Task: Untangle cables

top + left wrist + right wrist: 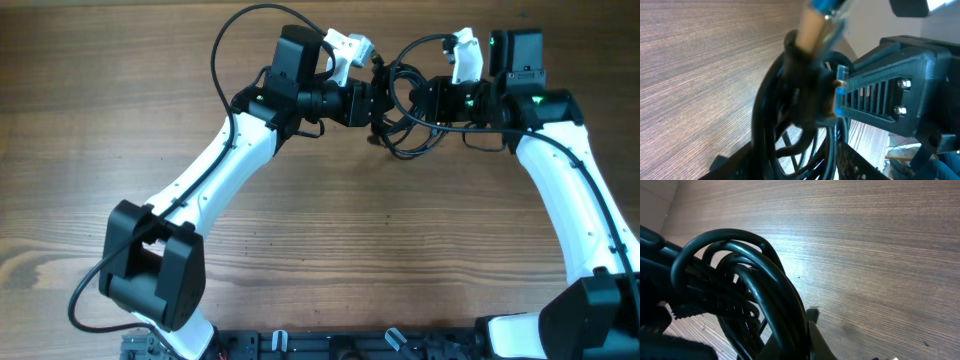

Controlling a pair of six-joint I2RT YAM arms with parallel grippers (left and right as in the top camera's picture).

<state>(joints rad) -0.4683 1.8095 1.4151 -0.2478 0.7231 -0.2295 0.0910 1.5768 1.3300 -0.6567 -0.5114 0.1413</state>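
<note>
Cables (400, 105): hanging knotted at 12 o'clock above table (300, 250)
Left hand (378, 97): opening among cables
Right hand (418, 100): clamped on cables
Pull: should be easing apart slowly, toward 3 and 9 o'clock

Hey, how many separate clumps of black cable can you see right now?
1: a single cable clump over the far middle of the table, between the left gripper and the right gripper. How many cords it holds cannot be told.

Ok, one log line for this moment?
stage: untangling | cables: one knotted clump | left gripper: in clump, jaws opening | right gripper: in clump, jaws clamped
</note>
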